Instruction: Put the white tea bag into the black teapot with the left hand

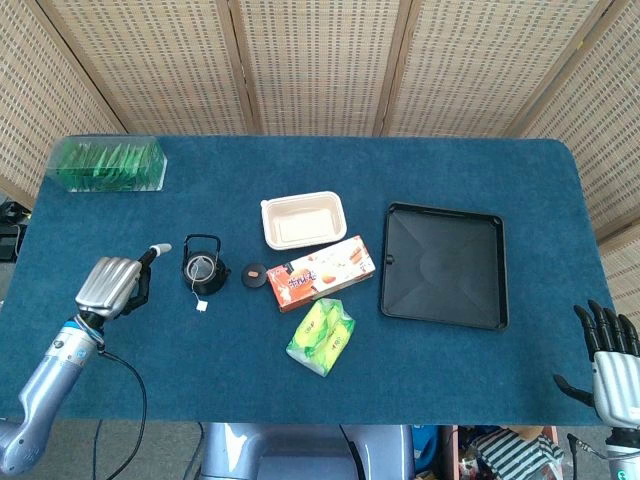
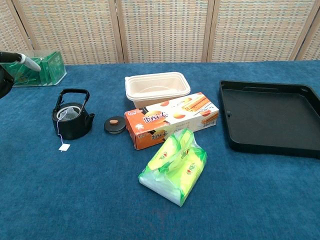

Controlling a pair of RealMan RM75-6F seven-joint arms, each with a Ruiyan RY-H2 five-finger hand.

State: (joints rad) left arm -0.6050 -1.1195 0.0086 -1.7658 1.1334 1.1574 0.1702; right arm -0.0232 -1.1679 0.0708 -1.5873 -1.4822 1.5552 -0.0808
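Head view, teapot: The black teapot (image 1: pixel 201 267) stands on the blue table (image 1: pixel 300 380), lid off, the white tea bag (image 1: pixel 201 267) showing pale inside its mouth.
Head view, string: A thin string runs over the rim to a small paper tag (image 1: pixel 201 306) lying on the cloth just in front of the pot.
Head view, left hand: The left hand (image 1: pixel 110 284) hangs to the pot's left, clear of it, fingers curled together over nothing, the index finger poking toward the pot.
Head view, right hand: The right hand (image 1: pixel 610 350) idles at the table's near right corner, fingers spread and empty.
Head view, bystanders: The teapot lid (image 1: pixel 255 274), a cream container (image 1: pixel 303 219), an orange snack box (image 1: pixel 320 272), a green packet (image 1: pixel 322 336), a black tray (image 1: pixel 443 264) and a green box (image 1: pixel 109 165).
Chest view, teapot: The bag sits below the rim; the tag rests on the table beside the base.
Chest view, left hand: Only a sliver shows at the frame's left edge, well apart from the pot.
Judged progress: The drop looks done.
Risk: A sweep of the left hand across the trailing string could snag the tag and drag the bag out, or tip the pot.
Hard to tell: How deep the bag lies; the left hand's grip from the chest camera.
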